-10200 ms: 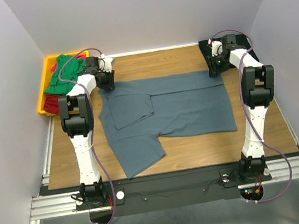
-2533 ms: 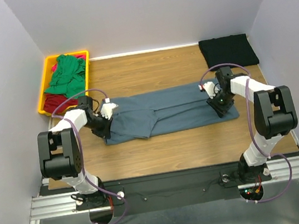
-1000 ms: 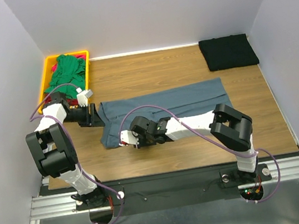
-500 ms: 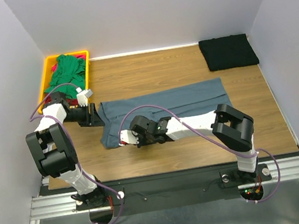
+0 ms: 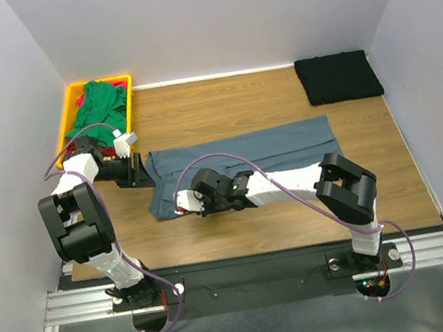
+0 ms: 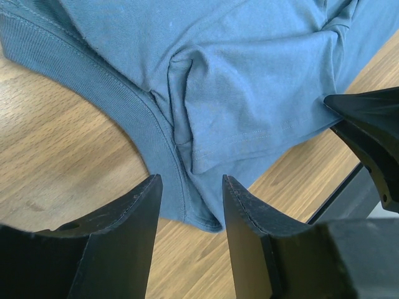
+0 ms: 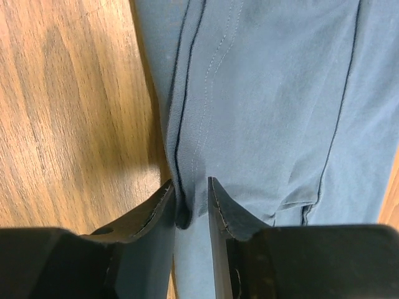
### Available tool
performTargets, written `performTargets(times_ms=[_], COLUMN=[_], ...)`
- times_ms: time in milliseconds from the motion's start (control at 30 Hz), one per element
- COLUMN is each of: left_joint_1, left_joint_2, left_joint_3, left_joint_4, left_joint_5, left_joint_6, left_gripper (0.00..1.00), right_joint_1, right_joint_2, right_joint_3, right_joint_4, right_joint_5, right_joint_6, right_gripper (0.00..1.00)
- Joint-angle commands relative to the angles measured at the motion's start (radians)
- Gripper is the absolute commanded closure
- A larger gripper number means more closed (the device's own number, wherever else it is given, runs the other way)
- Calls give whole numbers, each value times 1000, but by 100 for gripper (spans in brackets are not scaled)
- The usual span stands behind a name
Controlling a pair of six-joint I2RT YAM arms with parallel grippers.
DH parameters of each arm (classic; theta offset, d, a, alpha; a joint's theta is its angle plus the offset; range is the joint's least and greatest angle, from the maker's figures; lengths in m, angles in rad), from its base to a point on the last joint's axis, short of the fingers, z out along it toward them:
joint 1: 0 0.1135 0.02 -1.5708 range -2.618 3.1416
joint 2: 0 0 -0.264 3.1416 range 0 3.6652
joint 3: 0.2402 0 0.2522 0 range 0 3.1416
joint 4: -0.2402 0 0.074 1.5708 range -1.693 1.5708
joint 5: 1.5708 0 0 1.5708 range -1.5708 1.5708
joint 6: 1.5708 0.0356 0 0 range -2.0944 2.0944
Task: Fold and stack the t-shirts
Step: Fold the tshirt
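Observation:
The slate blue-grey t-shirt (image 5: 253, 157) lies folded lengthwise into a long strip on the wooden table. My left gripper (image 5: 136, 173) is open at the strip's left end; in the left wrist view the gripper (image 6: 190, 202) straddles the shirt's hem (image 6: 187, 156) without pinching it. My right arm reaches across to the strip's near left corner. The right gripper (image 5: 187, 206) is still slightly open around the shirt's doubled edge; the right wrist view (image 7: 190, 202) shows cloth (image 7: 262, 93) bunched between the fingers. A folded black t-shirt (image 5: 339, 76) lies at the far right. The green t-shirt (image 5: 100, 105) lies on the red one (image 5: 77, 151).
The yellow tray (image 5: 74, 92) with the green and red shirts stands at the far left corner, just behind my left arm. My right arm (image 5: 290, 181) lies low along the shirt's near edge. White walls close the table on three sides.
The spread shirt has been folded into a strip. My right arm has crossed from the strip's right end to its near left corner. In the last second almost nothing moved.

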Motion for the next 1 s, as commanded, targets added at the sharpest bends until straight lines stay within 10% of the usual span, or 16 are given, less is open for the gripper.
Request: performTargets(times_ms=[0, 400, 567, 967], left_joint_1=[1, 1, 1, -30], left_joint_2=[-2, 11, 12, 0], left_joint_3=[7, 13, 24, -13], left_joint_4=[-10, -9, -12, -15], left_joint_5=[25, 30, 37, 51], left_joint_6=[18, 22, 21, 9], left_gripper=[46, 46, 46, 47], right_joint_1=[-3, -3, -6, -115], right_joint_2=[-51, -45, -35, -20], right_joint_3=[64, 92, 81, 165], right_joint_4=[6, -31, -34, -31], right_joint_5=[-15, -34, -34, -21], right_joint_6=[-3, -8, -14, -29], right_gripper=[68, 76, 99, 100])
